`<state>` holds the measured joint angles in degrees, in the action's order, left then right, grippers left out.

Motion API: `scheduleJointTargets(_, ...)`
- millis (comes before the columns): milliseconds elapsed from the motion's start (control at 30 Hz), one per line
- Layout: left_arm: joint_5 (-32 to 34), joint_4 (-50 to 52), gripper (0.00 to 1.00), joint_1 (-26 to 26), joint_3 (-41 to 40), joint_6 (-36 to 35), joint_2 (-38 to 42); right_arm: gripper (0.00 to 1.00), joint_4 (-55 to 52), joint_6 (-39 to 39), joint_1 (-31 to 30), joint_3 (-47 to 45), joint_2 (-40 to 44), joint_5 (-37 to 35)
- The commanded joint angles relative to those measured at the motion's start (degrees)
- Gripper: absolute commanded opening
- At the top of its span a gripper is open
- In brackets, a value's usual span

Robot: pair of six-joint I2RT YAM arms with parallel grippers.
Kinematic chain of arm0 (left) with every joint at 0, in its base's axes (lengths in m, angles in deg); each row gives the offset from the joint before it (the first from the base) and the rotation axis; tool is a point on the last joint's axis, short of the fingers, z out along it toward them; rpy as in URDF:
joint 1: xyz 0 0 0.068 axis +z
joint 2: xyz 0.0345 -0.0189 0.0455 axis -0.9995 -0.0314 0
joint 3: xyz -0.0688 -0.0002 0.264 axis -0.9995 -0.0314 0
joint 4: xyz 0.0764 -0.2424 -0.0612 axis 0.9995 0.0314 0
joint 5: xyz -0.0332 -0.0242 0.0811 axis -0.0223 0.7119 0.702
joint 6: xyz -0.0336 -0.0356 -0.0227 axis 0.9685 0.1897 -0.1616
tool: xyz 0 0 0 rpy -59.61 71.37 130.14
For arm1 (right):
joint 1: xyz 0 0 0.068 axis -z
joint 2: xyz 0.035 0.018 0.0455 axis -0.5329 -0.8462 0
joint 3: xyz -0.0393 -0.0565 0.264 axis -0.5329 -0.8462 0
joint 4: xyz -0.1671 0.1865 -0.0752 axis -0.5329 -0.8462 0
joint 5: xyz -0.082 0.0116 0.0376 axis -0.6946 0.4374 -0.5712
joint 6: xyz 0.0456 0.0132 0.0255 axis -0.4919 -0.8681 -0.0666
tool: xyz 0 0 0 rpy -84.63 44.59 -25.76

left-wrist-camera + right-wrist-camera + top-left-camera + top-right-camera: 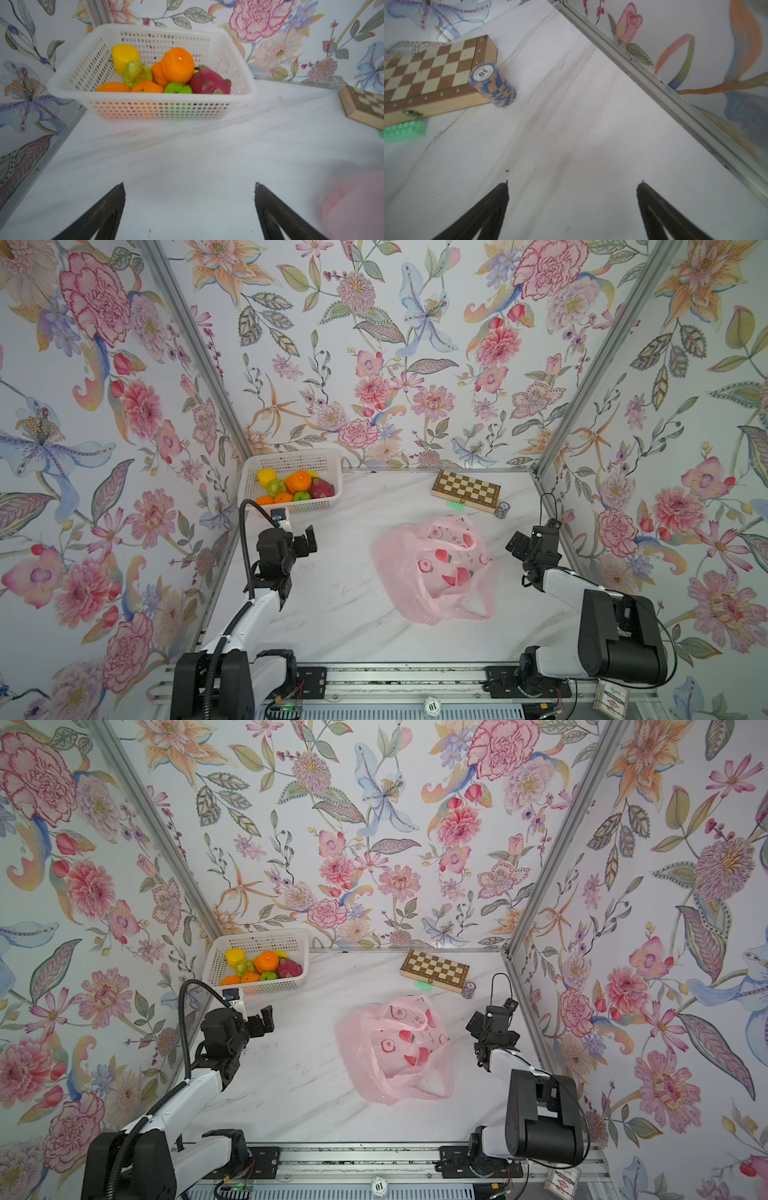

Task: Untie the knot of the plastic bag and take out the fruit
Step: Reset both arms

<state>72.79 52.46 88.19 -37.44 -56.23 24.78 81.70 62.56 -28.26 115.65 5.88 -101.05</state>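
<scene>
We see the plastic bag lying slack and flattened on the bench, right of its middle, with its handle loops loose. The fruit sits piled in the white basket at the far left corner. Our left gripper hovers near the basket, fingers spread wide and grasping nothing. Our right gripper hangs by the right edge, likewise released.

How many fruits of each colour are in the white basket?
Orange fruits: 4
Green fruits: 2
Yellow fruit: 1
Magenta dragon fruit: 1
Total: 8 in plain sight; a mostly hidden yellow sliver is left out.
</scene>
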Motion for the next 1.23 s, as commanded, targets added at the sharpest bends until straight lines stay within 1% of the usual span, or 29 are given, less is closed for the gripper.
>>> scheduleJointTargets(0, 0.2, -21.3, 0.99, 1.0, -6.3, -5.0, -4.4, 0.99, 20.8, 10.6, -3.5, -1.8, -3.8, -5.1)
scheduleJointTargets(33, -0.4, -28.2, 0.99, 1.6, -8.1, -5.4, -7.6, 0.99, 26.2, 12.7, -4.8, -3.2, -4.8, -7.0)
scheduleJointTargets(67, -1.6, -32.4, 0.99, 2.5, -8.5, -4.7, -10.4, 0.99, 27.5, 13.3, -5.6, -4.6, -3.8, -7.6)
scheduleJointTargets(100, -3.3, -36.5, 0.99, 3.6, -8.1, -3.6, -13.7, 0.99, 29.6, 12.8, -5.1, -6.8, -2.5, -5.5)
scheduleJointTargets(133, -4.1, -36.4, 0.99, 3.9, -6.7, -4.6, -15.6, 0.99, 34.9, 12.3, -3.6, -10.1, -2.2, -1.6)
scheduleJointTargets(167, -3.3, -35.6, 0.99, 3.9, -5.1, -4.4, -17.3, 0.99, 38.9, 11.4, -1.7, -12.8, -3.0, 3.0)
scheduleJointTargets(200, -3.9, -33.8, 0.99, 4.2, -2.6, -4.4, -20.8, 0.99, 49.5, 11.5, -0.5, -15.5, -6.3, 6.6)
scheduleJointTargets(233, -3.0, -35.0, 0.99, 3.5, -1.7, -5.2, -22.8, 0.99, 49.2, 11.8, -0.4, -16.1, -5.9, 7.6)
scheduleJointTargets(267, -2.1, -30.2, 0.99, 2.9, -0.7, -5.8, -21.4, 0.99, 41.7, 11.9, -0.3, -14.4, -3.5, 9.6)
scheduleJointTargets(300, -2.6, -29.7, 0.99, 2.9, -1.1, -6.1, -20.6, 0.99, 38.2, 12.4, -0.5, -12.0, -4.0, 9.4)
scheduleJointTargets(333, -3.3, -35.6, 0.99, 2.8, -3.5, -6.3, -21.2, 0.99, 40.9, 12.2, -0.6, -11.0, -6.0, 8.8)
scheduleJointTargets(367, -3.2, -40.7, 0.99, 2.7, -5.7, -6.4, -21.9, 0.99, 40.0, 11.5, -0.1, -11.7, -5.3, 7.7)
scheduleJointTargets(400, -2.1, -43.9, 0.99, 2.3, -7.9, -6.4, -22.6, 0.99, 37.2, 10.1, -0.2, -11.0, -4.4, 4.7)
scheduleJointTargets(433, -0.9, -50.8, 0.99, 2.4, -9.5, -5.8, -24.2, 0.99, 39.3, 10.4, -0.4, -11.6, -4.6, 3.9)
scheduleJointTargets(467, 0.0, -54.1, 0.99, 2.5, -10.9, -5.2, -26.4, 0.99, 40.7, 10.6, -0.9, -11.7, -5.4, 2.8)
scheduleJointTargets(500, 0.6, -49.6, 0.99, 2.7, -10.5, -4.7, -25.3, 0.99, 40.8, 10.8, -1.2, -11.8, -5.4, 2.5)
scheduleJointTargets(533, 1.2, -45.8, 0.99, 2.5, -8.1, -5.0, -25.3, 0.99, 39.6, 10.7, -1.1, -11.6, -5.0, 2.8)
scheduleJointTargets(567, 2.6, -45.3, 0.99, 2.0, -7.7, -5.4, -25.3, 0.99, 39.8, 10.6, -1.0, -11.6, -5.0, 2.7)
scheduleJointTargets(633, 3.3, -48.3, 0.99, 1.5, -8.4, -5.5, -25.5, 0.99, 40.1, 10.7, -1.0, -11.7, -5.2, 2.7)
scheduleJointTargets(1200, 3.4, -48.4, 0.99, 1.5, -8.5, -5.6, -25.3, 0.99, 39.9, 10.4, -0.6, -11.7, -5.0, 3.7)
